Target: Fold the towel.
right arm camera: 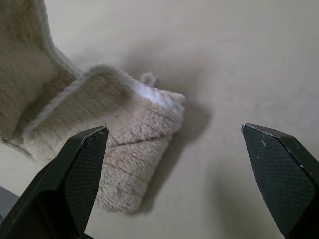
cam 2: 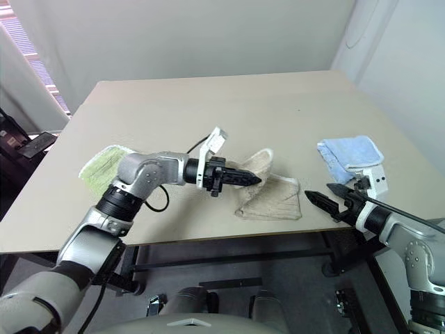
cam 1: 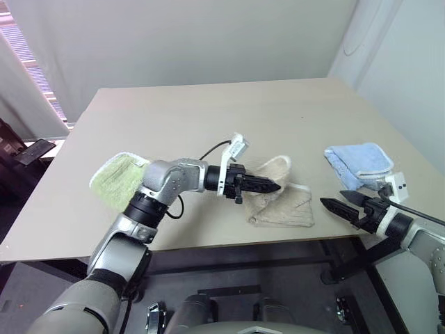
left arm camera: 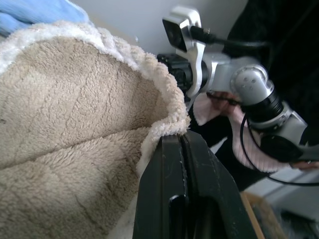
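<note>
Three cloths lie on the counter point(cam 1: 174, 118): one beige towel point(cam 1: 281, 205) near the front edge, one green cloth point(cam 1: 115, 179) and one blue cloth point(cam 1: 358, 161). The left gripper point(cam 1: 272, 186) has its jaws clamped on a raised towel edge. The right gripper point(cam 1: 337, 203) hovers beside, jaws wide apart. The left arm partly covers the green cloth.

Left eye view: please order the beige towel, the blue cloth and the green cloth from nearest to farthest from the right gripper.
From the right gripper:
1. Blue cloth, just behind it, near the table's right edge.
2. Beige towel, to its left, mid-table.
3. Green cloth, far left.
</note>
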You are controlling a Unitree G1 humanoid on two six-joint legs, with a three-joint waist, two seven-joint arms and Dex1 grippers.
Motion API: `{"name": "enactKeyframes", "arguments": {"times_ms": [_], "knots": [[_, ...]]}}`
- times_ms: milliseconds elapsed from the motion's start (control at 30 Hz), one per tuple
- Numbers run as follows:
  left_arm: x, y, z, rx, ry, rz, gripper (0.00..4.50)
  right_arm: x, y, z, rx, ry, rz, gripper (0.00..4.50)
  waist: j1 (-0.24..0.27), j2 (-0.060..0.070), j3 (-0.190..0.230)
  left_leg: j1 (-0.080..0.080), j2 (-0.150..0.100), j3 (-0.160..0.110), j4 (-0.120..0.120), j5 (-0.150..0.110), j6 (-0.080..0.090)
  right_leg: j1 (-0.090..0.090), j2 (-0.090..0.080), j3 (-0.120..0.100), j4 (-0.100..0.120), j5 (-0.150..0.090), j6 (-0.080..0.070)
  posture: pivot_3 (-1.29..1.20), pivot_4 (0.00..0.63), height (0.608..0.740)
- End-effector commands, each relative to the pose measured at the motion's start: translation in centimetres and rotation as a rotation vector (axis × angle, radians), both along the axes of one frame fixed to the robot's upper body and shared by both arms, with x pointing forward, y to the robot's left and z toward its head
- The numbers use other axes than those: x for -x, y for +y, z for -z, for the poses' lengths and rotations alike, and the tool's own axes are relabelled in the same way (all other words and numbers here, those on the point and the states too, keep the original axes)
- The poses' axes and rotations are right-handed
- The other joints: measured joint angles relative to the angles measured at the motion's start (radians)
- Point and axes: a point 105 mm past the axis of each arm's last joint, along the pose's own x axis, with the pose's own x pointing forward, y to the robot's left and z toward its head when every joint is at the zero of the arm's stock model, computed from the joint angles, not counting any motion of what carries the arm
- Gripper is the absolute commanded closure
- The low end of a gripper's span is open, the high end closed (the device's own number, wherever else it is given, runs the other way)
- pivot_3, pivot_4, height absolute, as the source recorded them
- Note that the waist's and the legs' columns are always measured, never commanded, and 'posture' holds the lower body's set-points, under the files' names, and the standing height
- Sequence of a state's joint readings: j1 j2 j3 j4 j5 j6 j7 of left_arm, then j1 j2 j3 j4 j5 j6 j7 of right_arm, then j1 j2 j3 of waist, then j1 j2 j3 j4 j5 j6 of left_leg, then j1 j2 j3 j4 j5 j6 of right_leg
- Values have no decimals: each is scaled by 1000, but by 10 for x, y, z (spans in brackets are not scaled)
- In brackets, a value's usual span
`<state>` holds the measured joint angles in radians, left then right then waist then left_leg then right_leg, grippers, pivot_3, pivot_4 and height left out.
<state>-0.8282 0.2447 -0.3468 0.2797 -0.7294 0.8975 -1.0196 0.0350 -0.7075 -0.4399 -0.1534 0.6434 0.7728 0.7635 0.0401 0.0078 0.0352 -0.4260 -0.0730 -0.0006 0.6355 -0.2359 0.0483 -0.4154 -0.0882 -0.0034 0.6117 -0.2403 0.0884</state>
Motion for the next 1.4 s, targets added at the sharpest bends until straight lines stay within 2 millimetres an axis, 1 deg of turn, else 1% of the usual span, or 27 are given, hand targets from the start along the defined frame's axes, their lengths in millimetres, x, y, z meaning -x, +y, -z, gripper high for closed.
{"name": "enactKeyframes", "arguments": {"times_ms": [33, 100, 300, 467, 533, 733, 833, 967, 1033, 1067, 1100, 1167, 1200, 1233, 1267, 1333, 1367, 1400], "knots": [[1, -17, 5, -27, -60, 64, 4467, 2, -3, -15, 19, -65, 28, 0, 1, 0, 0, 0, 0, 0, 0, 0, 0, 1, 0, 0, 0, 0, 0, 0, 0, 736], [2, -26, 13, -46, -71, 88, 4467, 5, -5, -14, 21, -63, 45, 0, 2, -1, 0, 0, 0, 0, 2, -1, 1, 1, 0, -1, 0, 0, 0, 0, 0, 736], [1, -45, 36, -109, -118, 126, 4467, 12, -12, -14, 27, -60, 85, 0, 0, -1, 1, 0, 0, -1, 10, -4, 6, 5, 0, -1, 0, 0, 1, 0, 0, 736], [-1, -58, 48, -130, -153, 140, 4467, 15, -14, -12, 32, -55, 111, 0, 1, -2, 2, 0, 0, -1, 13, -4, 7, 7, 0, -1, 0, 0, 1, 0, 0, 736], [-2, -62, 50, -131, -161, 140, 4467, 17, -15, -11, 35, -54, 122, 0, 1, -3, 2, 0, 0, -1, 13, -4, 7, 7, 0, -1, 0, 0, 2, 0, 0, 736], [-5, -73, 47, -103, -182, 135, 4467, 19, -17, -9, 38, -50, 139, 0, 2, -4, 2, 0, 0, -1, 13, -4, 7, 7, 0, -2, 0, 1, 4, 0, 0, 736], [-3, -79, 48, -102, -204, 144, 4467, 19, -17, -8, 37, -48, 143, 0, 3, -4, 3, 0, 0, -1, 13, -4, 8, 7, 0, -2, 0, 1, 5, 0, 0, 736], [2, -83, 57, -132, -186, 167, 4467, 18, -15, -6, 37, -45, 143, 0, 2, -4, 3, 0, 0, -1, 14, -3, 8, 7, 0, -2, 0, 2, 6, 0, 0, 736], [3, -83, 64, -148, -208, 165, 4467, 18, -14, -5, 40, -45, 142, 0, 2, -4, 3, 0, 0, -1, 14, -3, 9, 7, 1, -2, 1, 2, 7, 0, 0, 736], [3, -83, 66, -158, -209, 162, 4065, 18, -14, -5, 41, -44, 142, 0, 2, -4, 3, 0, 0, -1, 14, -3, 9, 7, 1, -2, 1, 2, 7, 0, 0, 736], [3, -82, 67, -154, -212, 167, 3819, 18, -14, -5, 42, -43, 142, 0, 2, -4, 3, 0, 0, -1, 15, -3, 9, 8, 1, -2, 1, 2, 7, 0, 0, 736], [2, -81, 61, -117, -186, 170, 3215, 18, -14, -4, 45, -40, 143, 0, 2, -4, 3, 0, 0, -1, 15, -3, 9, 8, 1, -2, 1, 2, 8, 0, 0, 736], [1, -80, 58, -104, -190, 174, 2786, 18, -15, -4, 45, -39, 143, 0, 2, -4, 3, 0, 0, -1, 15, -3, 9, 8, 1, -2, 1, 2, 8, 0, 0, 736], [1, -80, 56, -95, -201, 182, 2499, 18, -15, -4, 46, -38, 143, 0, 2, -4, 3, 0, 0, -1, 15, -3, 9, 8, 1, -2, 1, 2, 8, 0, 0, 736], [2, -79, 53, -80, -219, 197, 2061, 18, -14, -4, 47, -36, 141, 0, 2, -3, 2, 0, 0, -1, 15, -3, 9, 8, 1, -2, 1, 2, 8, 0, 0, 736], [3, -77, 41, -20, -241, 216, 1355, 17, -14, -3, 48, -34, 141, 0, 2, -3, 2, 0, 0, -1, 16, -3, 8, 8, 1, -2, 1, 2, 8, 0, 0, 736], [3, -77, 33, 25, -245, 223, 1050, 16, -14, -3, 48, -33, 141, 0, 2, -3, 2, 0, 0, -1, 16, -3, 8, 8, 1, -2, 1, 2, 8, 0, 0, 736], [3, -75, 27, 55, -252, 228, 1050, 15, -14, -2, 48, -33, 140, 0, 2, -3, 2, 0, 0, -1, 16, -4, 8, 8, 1, -2, 1, 2, 8, 0, 0, 736]]}}
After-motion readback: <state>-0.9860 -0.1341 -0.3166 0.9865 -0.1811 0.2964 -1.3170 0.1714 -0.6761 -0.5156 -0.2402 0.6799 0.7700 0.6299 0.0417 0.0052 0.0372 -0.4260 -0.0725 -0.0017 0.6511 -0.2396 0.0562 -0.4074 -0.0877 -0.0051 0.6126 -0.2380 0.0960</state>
